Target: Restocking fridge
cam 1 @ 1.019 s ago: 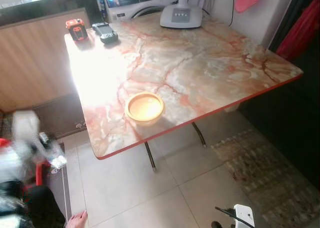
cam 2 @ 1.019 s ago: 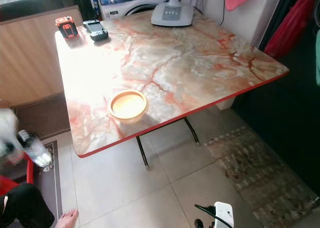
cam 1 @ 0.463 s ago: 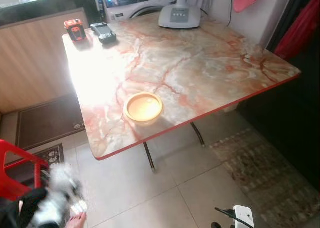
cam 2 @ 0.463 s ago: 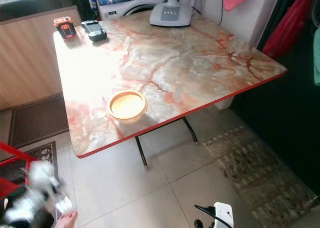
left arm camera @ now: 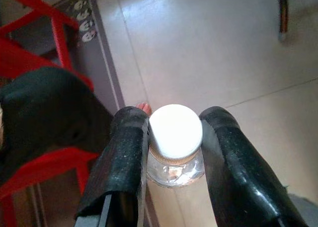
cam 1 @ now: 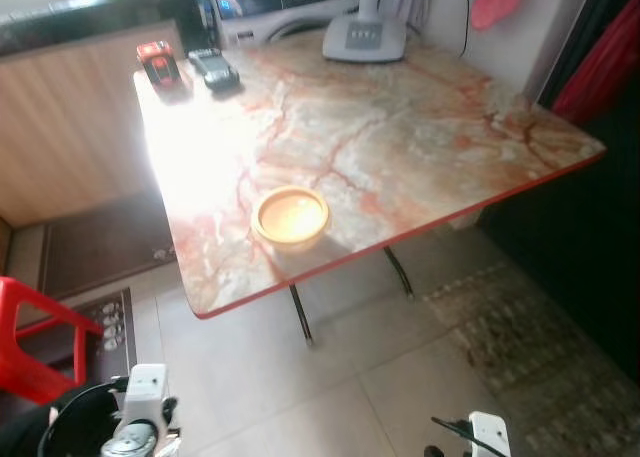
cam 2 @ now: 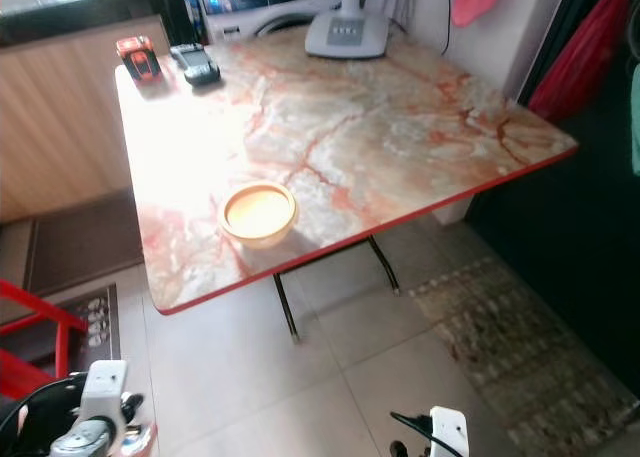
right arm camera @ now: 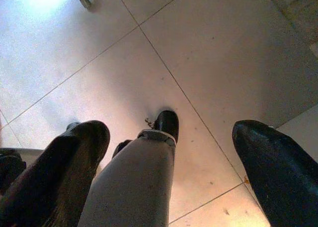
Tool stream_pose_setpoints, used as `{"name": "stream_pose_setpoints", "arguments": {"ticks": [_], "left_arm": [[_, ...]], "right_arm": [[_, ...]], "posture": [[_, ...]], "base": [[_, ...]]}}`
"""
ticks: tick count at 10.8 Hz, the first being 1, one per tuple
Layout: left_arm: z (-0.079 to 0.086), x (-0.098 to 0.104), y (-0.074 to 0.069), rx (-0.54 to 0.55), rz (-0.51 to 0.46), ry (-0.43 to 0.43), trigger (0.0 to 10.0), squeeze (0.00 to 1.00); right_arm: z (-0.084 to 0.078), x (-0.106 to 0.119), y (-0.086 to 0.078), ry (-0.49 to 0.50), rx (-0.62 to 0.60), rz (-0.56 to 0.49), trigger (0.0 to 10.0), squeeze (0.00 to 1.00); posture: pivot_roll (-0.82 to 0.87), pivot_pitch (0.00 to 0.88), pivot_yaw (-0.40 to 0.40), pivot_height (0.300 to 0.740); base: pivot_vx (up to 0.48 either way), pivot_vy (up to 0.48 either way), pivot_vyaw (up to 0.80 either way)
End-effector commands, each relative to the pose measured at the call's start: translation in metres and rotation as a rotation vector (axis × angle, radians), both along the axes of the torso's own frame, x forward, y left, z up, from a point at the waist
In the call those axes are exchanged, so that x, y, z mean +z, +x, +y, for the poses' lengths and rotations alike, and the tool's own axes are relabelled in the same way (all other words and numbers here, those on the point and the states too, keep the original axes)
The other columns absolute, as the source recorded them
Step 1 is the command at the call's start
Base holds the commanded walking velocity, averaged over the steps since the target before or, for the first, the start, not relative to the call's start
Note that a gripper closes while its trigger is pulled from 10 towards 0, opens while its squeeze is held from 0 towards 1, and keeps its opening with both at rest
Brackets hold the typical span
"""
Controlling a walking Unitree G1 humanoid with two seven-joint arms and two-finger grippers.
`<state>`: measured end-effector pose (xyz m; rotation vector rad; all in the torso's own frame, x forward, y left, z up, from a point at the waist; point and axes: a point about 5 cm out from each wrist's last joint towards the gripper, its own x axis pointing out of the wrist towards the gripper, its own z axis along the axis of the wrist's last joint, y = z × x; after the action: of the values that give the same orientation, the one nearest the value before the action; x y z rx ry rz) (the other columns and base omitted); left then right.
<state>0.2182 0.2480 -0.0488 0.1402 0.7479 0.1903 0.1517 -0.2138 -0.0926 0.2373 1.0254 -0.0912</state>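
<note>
Carrying step, by my read: the left pincer [left arm camera: 171, 162] is clamped on a clear plastic bottle with a white ribbed screw cap [left arm camera: 175, 132], low beside the robot, no fridge anywhere in the frames.

Left eye view: marble-patterned tabletop with a red edge [cam 1: 470, 127] ahead, a shallow yellow bowl [cam 1: 290, 217] near its front edge, a red-and-black gadget [cam 1: 158, 59] and a dark handheld device [cam 1: 213, 67] at the far corner, a grey appliance base [cam 1: 366, 39] at the back. A red plastic chair frame [cam 1: 40, 337] sits on the floor at the robot's left, and the left arm's wrist hardware [cam 1: 140, 417] hangs low in the near corner.

Right eye view: same scene, slightly blurred (camera likely moving); a white-tipped part of the right arm [cam 2: 445, 429] at the bottom edge.

Left wrist view: both black fingers [left arm camera: 124, 162] press the bottle's neck just under the cap. Cap faces the camera, so the bottle's long axis runs across the fingers, base away towards the tiled floor [left arm camera: 208, 53]; the body is mostly hidden behind the cap.

Right wrist view: right pincer [right arm camera: 174, 172] is spread wide, holding nothing, idle over the floor tiles with the robot's grey leg and dark foot [right arm camera: 144, 167] between its fingers.

Next move calls for finding the fridge (probably a turn or walk), keeping the grip firm.
</note>
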Motion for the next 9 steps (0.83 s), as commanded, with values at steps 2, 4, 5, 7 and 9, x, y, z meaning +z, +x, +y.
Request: {"name": "stream_pose_setpoints", "arguments": {"ticks": [2,4,5,7,9], "left_arm": [[-0.003,-0.006,-0.007,-0.011,0.047,-0.003,10.0,0.0],[-0.001,-0.01,-0.014,0.043,0.068,-0.038,10.0,0.0],[-0.009,-0.014,-0.016,0.039,0.08,-0.046,10.0,0.0],[-0.007,-0.017,-0.022,0.048,0.106,-0.044,10.0,0.0],[-0.007,-0.017,-0.021,0.053,0.1,-0.046,10.0,0.0]], "right_arm": [[0.001,-0.002,-0.005,0.003,-0.014,0.008,10.0,0.0],[0.001,-0.002,-0.006,0.002,-0.022,0.007,10.0,0.0],[0.002,-0.003,-0.006,0.0,-0.018,0.009,10.0,0.0],[0.002,-0.003,-0.006,0.001,-0.02,0.008,10.0,0.0],[0.001,-0.002,-0.006,-0.001,-0.019,0.006,10.0,0.0]], "posture": [[0.07,0.0,0.033,0.74],[0.08,0.0,0.031,0.74],[0.08,0.0,0.032,0.74],[0.08,0.0,0.032,0.74],[0.09,0.0,0.027,0.74]], "base": [[0.0,0.0,0.0],[0.0,0.141,0.0],[0.0,0.315,0.0],[0.0,0.324,0.0],[0.0,0.326,0.0]]}}
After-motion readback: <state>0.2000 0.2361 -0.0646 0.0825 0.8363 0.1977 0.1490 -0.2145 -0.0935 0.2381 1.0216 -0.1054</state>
